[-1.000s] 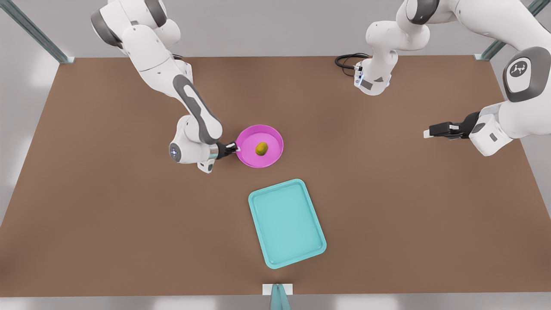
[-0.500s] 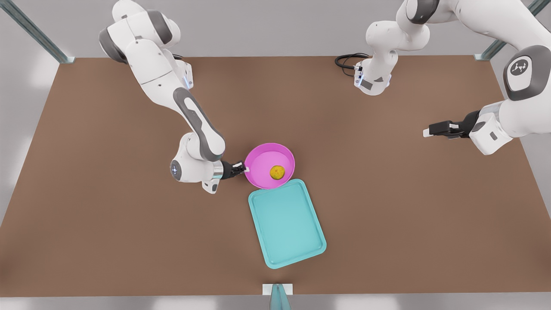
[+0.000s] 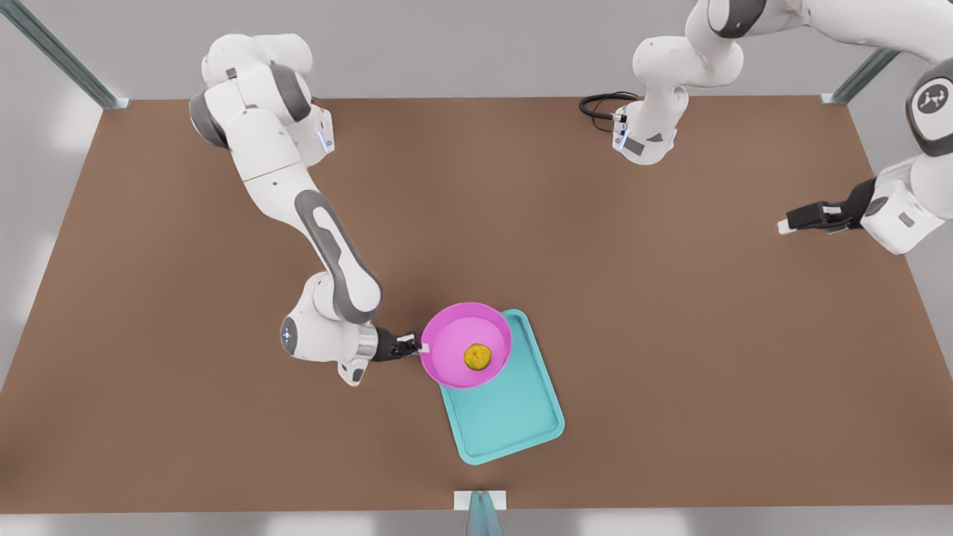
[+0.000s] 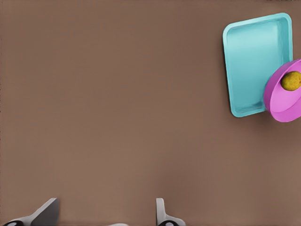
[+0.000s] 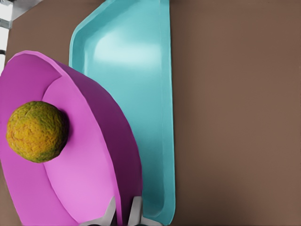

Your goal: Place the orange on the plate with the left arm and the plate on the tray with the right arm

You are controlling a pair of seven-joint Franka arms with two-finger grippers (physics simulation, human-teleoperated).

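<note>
The pink plate (image 3: 450, 339) (image 5: 84, 183) (image 4: 282, 101) carries the orange (image 3: 476, 356) (image 5: 36, 132) (image 4: 291, 81) and overlaps the far corner of the teal tray (image 3: 514, 417) (image 5: 141, 70) (image 4: 251, 61). My right gripper (image 3: 417, 347) (image 5: 124, 214), on the front view's left, is shut on the plate's rim at the side away from the tray. Whether the plate touches the tray I cannot tell. My left gripper (image 3: 782, 225) (image 4: 103, 214) waits open and holding nothing at the front view's far right, well away from the tray.
A black cable (image 3: 599, 104) lies at the table's back edge by the left arm's base. A white bracket (image 3: 480, 500) sits at the middle of the front edge. Bare brown table (image 3: 670, 357) surrounds the tray.
The right gripper has carried the plate with the orange toward the front edge, from bare table onto the tray's far corner. The left gripper has drawn back toward the front view's right.
</note>
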